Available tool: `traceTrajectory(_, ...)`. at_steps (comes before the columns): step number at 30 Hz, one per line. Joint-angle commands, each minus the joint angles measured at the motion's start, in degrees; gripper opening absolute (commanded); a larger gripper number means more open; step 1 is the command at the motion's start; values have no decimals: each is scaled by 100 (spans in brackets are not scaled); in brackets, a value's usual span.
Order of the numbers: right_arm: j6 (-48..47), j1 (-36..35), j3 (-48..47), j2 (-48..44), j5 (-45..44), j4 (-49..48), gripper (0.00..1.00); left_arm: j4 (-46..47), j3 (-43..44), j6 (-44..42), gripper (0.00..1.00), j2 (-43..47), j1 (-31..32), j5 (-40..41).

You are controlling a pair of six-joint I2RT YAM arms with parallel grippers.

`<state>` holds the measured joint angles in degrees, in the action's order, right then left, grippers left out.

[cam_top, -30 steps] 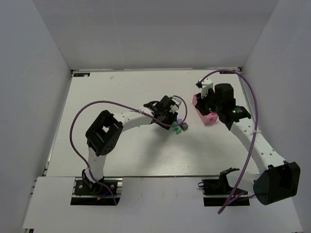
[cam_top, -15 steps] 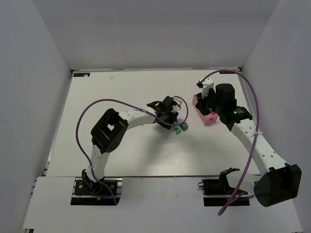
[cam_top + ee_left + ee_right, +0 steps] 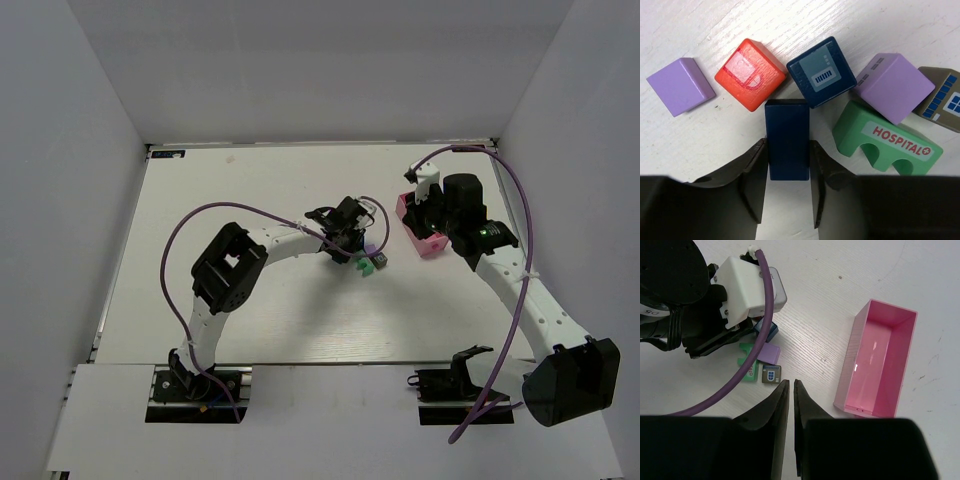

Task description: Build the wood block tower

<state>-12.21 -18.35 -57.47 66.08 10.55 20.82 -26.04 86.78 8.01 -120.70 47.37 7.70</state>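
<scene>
The wood block tower is a loose flat cluster [image 3: 368,262] on the table, nothing stacked. The left wrist view shows a purple block [image 3: 680,85], a red-orange block [image 3: 751,74], a dark blue printed cube [image 3: 821,72], a second purple block [image 3: 894,86], a grey-brown block [image 3: 942,99] and a green "HOSPITAL" arch [image 3: 885,137]. My left gripper [image 3: 786,155] is shut on a long dark blue block [image 3: 786,137] lying on the table, both fingers against its sides. My right gripper [image 3: 791,385] is shut on nothing, hovering right of the cluster.
A pink rectangular tray [image 3: 879,365] lies open and holds nothing, right of the blocks and under the right arm [image 3: 420,240]. A purple cable [image 3: 747,370] of the left arm crosses above the cluster. White walls enclose the table on three sides.
The left gripper's jaws have closed in onto the long dark blue block. The left arm's elbow shifted slightly right earlier. The right arm has stayed still.
</scene>
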Motion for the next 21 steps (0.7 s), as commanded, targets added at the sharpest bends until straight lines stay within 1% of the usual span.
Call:
traceTrajectory(1,8,33,8,-122,26,-166,14,-181,190,-45,39,108,17,100)
traceTrajectory(2,-1,24,-1,-122,35,-166,14,-182,190,-115,34,161,17,152)
traceTrajectory(5,-10,42,17,-114,18,-157,14,-383,137,-282,28,293,-35,152)
traceTrajectory(6,-1,51,26,-131,26,-174,14,-384,-11,-335,25,432,-35,152)
traceTrajectory(9,-19,51,8,-122,44,-166,14,-384,-196,-659,24,653,-97,100)
traceTrajectory(13,-53,68,25,-148,140,-157,14,-770,-197,-1309,23,812,-202,-50)
traceTrajectory(14,-36,86,26,-157,176,-140,14,-832,-197,-1424,23,968,-263,-102)
traceTrajectory(16,-54,112,34,-201,211,-131,14,-894,-354,-1740,23,1127,-351,-242)
traceTrajectory(19,-71,103,43,-201,281,-139,16,-605,-837,-2110,23,1575,-492,-585)
traceTrajectory(20,-71,103,34,-201,290,-113,16,-525,-1047,-2319,23,1681,-640,-734)
traceTrajectory(21,-80,103,34,-201,308,-139,16,-377,-1136,-2435,23,1769,-694,-1005)
